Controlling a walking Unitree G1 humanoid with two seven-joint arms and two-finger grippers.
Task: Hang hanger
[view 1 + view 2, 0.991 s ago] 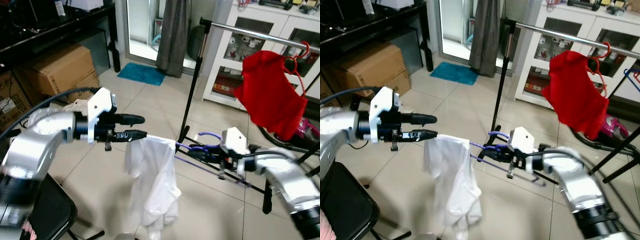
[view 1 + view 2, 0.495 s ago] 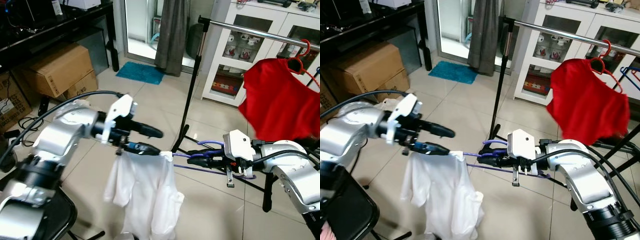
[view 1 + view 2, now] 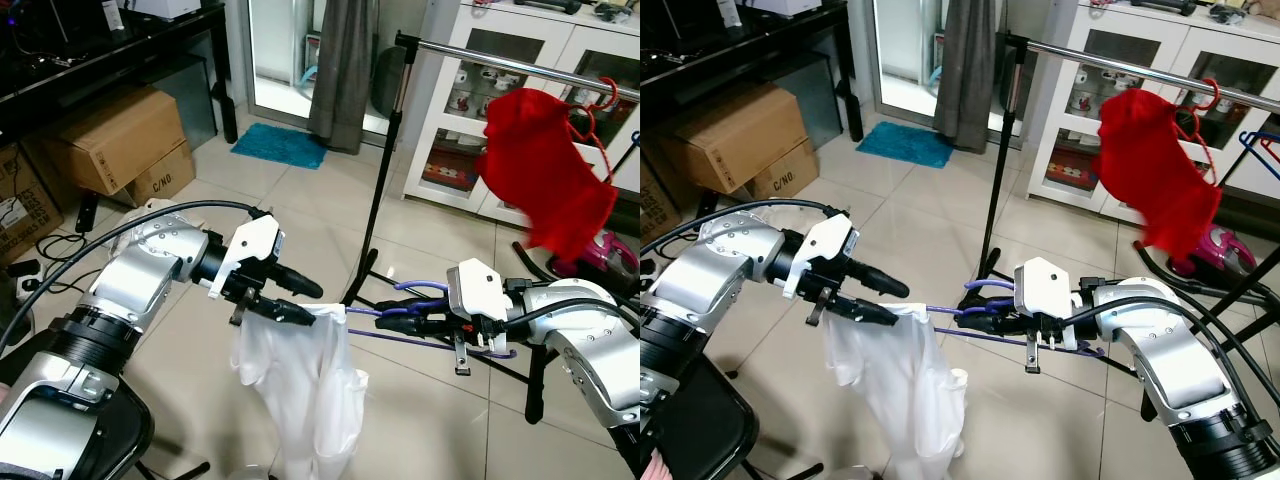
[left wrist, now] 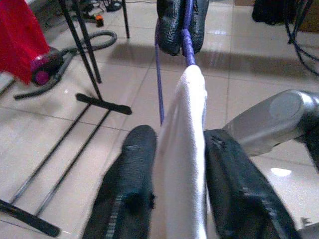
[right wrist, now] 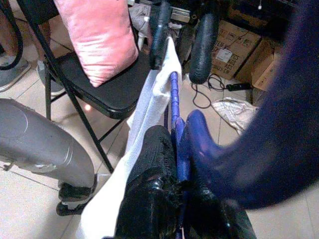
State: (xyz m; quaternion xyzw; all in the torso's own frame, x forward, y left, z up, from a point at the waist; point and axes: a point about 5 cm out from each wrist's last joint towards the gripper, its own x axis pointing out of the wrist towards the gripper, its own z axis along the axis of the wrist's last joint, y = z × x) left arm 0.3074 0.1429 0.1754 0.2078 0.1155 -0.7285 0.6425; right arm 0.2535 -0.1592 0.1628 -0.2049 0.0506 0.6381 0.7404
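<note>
A clothes rail stands at one o'clock, well apart. A white shirt on a purple hanger is carried between both pincers: the left pincer is open around the shirt's shoulder, the right pincer is clamped on the hanger. A lift toward the rail is judged next.

The hanger stretched between the two arms, the right end effector at its middle and the left end effector at its left, where a shirt hung from it above the floor. Behind stood a clothes rack with a garment on its rail, a cabinet behind that. Cardboard boxes sat far left.
</note>
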